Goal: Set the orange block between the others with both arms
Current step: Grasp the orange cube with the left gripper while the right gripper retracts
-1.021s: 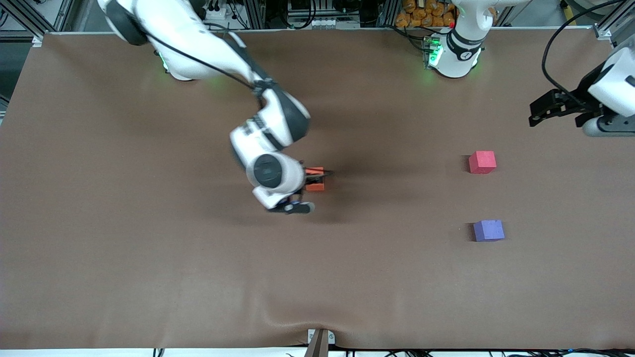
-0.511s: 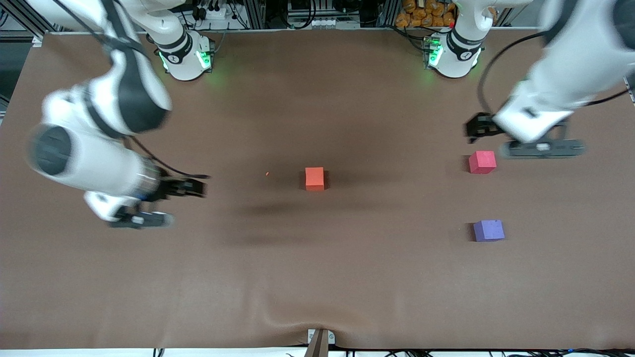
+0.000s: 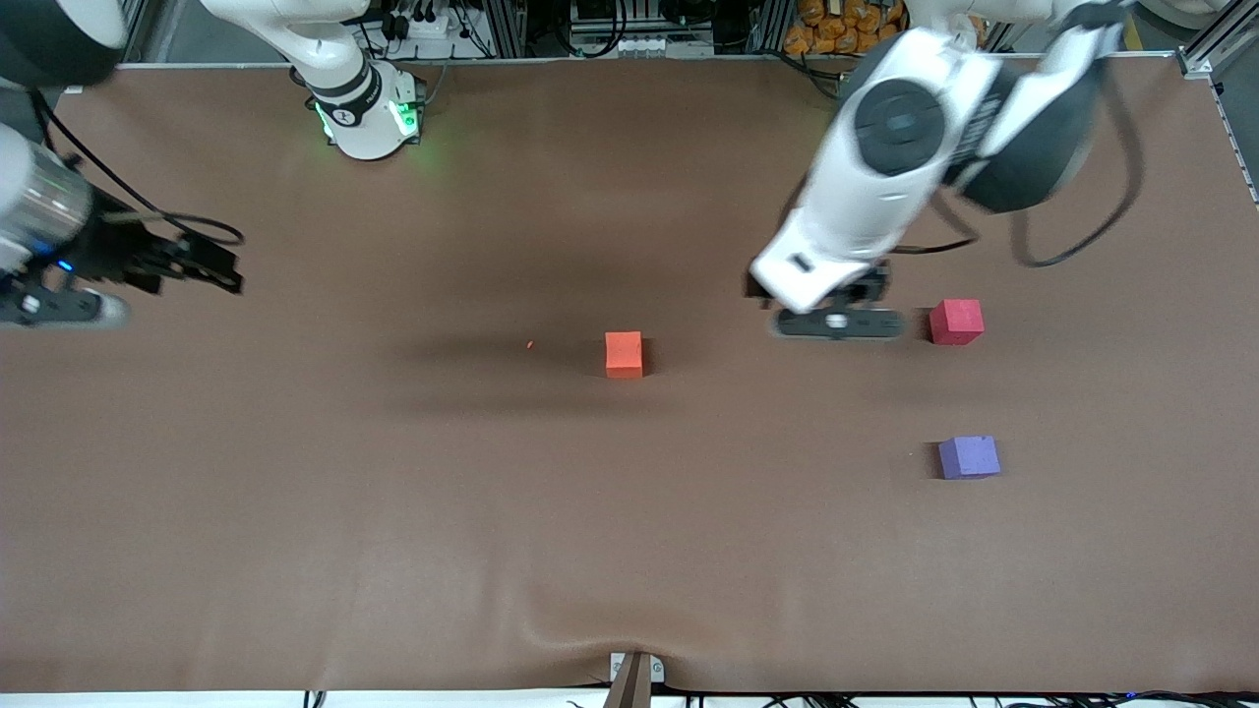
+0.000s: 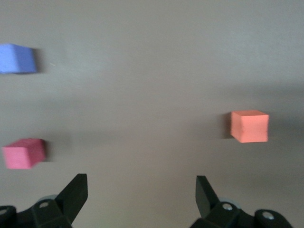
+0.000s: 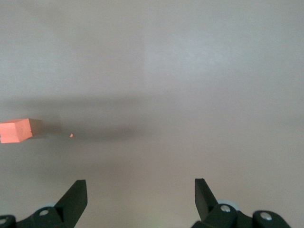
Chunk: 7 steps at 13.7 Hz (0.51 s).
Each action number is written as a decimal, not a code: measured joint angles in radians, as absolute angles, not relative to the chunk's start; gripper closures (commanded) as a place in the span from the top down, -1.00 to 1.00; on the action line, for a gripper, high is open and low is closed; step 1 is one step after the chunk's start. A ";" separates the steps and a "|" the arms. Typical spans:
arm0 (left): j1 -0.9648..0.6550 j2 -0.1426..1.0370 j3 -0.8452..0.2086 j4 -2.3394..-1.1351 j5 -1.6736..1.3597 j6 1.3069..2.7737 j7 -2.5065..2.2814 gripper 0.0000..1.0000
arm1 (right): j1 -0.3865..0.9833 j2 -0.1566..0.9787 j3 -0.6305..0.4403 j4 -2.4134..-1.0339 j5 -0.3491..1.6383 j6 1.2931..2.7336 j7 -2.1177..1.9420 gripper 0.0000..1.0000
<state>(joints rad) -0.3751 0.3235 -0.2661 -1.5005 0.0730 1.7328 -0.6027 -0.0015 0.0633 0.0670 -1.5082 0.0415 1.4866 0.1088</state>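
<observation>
Two arms up over the table (image 3: pixel 393 511), left gripper (image 4: pixel 141 199) and right gripper (image 5: pixel 140 199) both spread wide, holding nothing. Three cubes: orange block (image 3: pixel 624 354) mid-table, untouched; red cube (image 3: pixel 956 322) and purple cube (image 3: pixel 969 457) toward the left arm's end, purple nearer the camera. One orange crumb (image 3: pixel 529 344) beside the block.

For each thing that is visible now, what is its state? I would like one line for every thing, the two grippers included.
orange block: flat on the table, mid-table, free, not yet between the other cubes.
red-pink cube: on the table, toward the left arm's end, untouched.
purple-blue cube: on the table, nearer the front camera than the red-pink cube, untouched.
left gripper: open, empty, over the table between the orange block and the red-pink cube.
right gripper: open, empty, at the right arm's end.
</observation>
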 measured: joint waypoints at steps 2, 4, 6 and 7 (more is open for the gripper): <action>-0.462 0.418 -0.265 -1.456 0.074 1.783 -0.704 1.00 | -0.005 0.041 0.055 -1.508 0.017 1.471 0.092 1.00; -0.519 0.512 -0.263 -1.413 0.075 1.872 -0.748 1.00 | -0.005 0.024 0.047 -1.508 0.010 1.467 0.069 1.00; -0.552 0.590 -0.261 -1.392 0.075 1.966 -0.771 1.00 | -0.005 0.018 0.032 -1.508 0.005 1.467 0.028 1.00; -0.567 0.623 -0.260 -1.387 0.075 2.004 -0.791 1.00 | -0.006 0.018 0.021 -1.508 0.005 1.467 0.006 1.00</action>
